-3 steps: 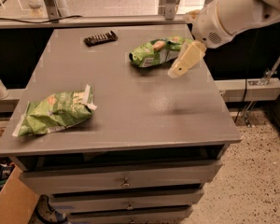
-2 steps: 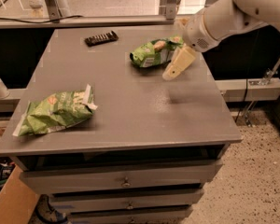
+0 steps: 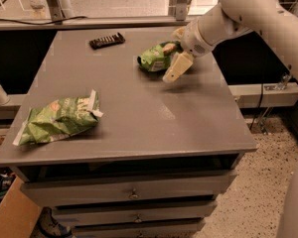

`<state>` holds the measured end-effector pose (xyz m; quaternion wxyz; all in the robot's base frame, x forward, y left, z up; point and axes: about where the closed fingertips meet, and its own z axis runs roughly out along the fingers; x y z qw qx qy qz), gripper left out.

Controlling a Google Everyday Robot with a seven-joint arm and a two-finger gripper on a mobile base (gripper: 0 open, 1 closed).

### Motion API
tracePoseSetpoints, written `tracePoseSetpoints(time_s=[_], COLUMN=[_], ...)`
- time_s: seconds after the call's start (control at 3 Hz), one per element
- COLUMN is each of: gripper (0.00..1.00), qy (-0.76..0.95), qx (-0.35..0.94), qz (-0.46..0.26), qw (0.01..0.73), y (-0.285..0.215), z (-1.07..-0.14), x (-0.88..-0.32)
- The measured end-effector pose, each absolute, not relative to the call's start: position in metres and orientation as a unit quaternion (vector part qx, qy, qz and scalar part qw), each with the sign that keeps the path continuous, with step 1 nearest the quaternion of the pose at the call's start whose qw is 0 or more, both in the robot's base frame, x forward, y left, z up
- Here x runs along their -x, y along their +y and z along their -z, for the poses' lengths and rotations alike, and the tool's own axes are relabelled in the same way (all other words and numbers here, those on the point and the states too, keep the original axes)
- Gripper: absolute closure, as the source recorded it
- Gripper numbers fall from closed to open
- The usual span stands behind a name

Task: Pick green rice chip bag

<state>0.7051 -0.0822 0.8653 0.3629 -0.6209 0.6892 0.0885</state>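
The bag (image 3: 155,57) is seen lying at the far right of the table (image 3: 154,125), its right end set between the spread fingers of the gripper (image 3: 172,54). One finger (image 3: 177,67) is held in front of it, the other behind (contact cannot be told). A paler bag (image 3: 59,119) is laid at the near left, and a black bar (image 3: 107,40) at the far edge. Drawers (image 3: 134,192) are fitted below, over speckled floor (image 3: 260,197).
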Motion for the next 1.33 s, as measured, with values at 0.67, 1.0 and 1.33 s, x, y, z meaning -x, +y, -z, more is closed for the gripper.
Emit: tracePoseSetpoints(time_s=[0.67,1.0,1.33], gripper=[0.61,0.84,1.0], qy=[0.692,0.692,0.679], qx=[0.61,0.594,0.581], qz=[-0.093,-0.083,-0.076], qw=[0.375,0.402,0.443], y=[-0.07,-0.078,-0.078], z=[-0.865,-0.89,-0.931], x=[-0.731,-0.739,-0.745])
